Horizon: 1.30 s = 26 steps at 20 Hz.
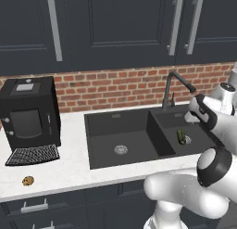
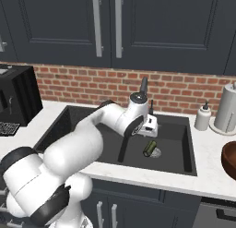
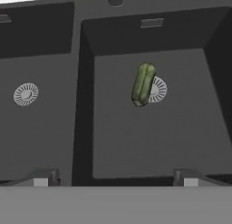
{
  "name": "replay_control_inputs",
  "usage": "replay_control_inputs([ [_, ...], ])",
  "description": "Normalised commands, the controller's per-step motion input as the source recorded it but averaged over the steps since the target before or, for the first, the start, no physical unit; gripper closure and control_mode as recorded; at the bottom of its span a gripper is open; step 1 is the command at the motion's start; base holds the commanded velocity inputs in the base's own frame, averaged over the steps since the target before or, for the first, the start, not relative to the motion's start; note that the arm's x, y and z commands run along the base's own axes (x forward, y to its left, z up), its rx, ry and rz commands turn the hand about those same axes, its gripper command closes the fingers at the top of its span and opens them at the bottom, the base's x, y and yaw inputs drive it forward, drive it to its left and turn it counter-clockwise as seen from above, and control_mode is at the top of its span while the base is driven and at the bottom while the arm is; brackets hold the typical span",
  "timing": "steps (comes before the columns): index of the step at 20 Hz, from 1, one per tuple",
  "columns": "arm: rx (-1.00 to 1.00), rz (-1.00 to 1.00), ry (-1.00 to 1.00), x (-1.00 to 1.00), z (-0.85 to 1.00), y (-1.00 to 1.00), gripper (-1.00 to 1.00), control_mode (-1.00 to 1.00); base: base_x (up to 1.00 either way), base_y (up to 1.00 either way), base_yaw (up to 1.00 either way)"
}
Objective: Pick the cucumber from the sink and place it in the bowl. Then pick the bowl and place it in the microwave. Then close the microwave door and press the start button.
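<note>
The dark green cucumber (image 3: 143,84) lies in the right basin of the black sink (image 1: 115,126), partly over the round silver drain (image 3: 158,89). My gripper (image 3: 114,181) hangs open above that basin with nothing between its fingers, and the cucumber is ahead of it and slightly to one side. From the base, the hand (image 2: 150,127) hovers just over the cucumber (image 2: 149,148), apart from it. The reddish-brown bowl (image 2: 229,160) stands on the counter right of the sink, cut by the frame edge. The microwave is out of view.
The black curved faucet (image 1: 175,86) rises behind the sink, close to my hand. A black coffee machine (image 1: 30,113) and a cookie (image 1: 28,180) are on the left counter. A soap dispenser (image 2: 202,117) and paper towel roll (image 2: 228,109) stand at the back right.
</note>
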Motion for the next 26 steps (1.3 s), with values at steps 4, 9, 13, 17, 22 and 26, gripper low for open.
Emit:
replay_control_inputs([
  [4,0.0,-0.06,0.01,0.38,-0.3,-0.19,-1.0,-1.0,0.0,0.0,0.0],
  [9,0.0,-0.05,0.06,0.35,-0.28,-0.25,-1.0,-1.0,0.0,0.0,0.0],
  [13,0.0,-0.02,0.04,0.38,-0.35,-0.35,-1.0,-1.0,0.0,0.0,0.0],
  [17,0.0,-0.02,0.03,0.36,-0.3,-0.13,-1.0,-1.0,0.0,0.0,0.0],
  [22,0.02,0.0,0.03,0.38,-0.26,-0.05,-1.0,-1.0,0.0,0.0,0.0],
  [26,0.03,0.0,0.0,0.38,-0.21,-0.14,-1.0,-1.0,0.0,0.0,0.0],
])
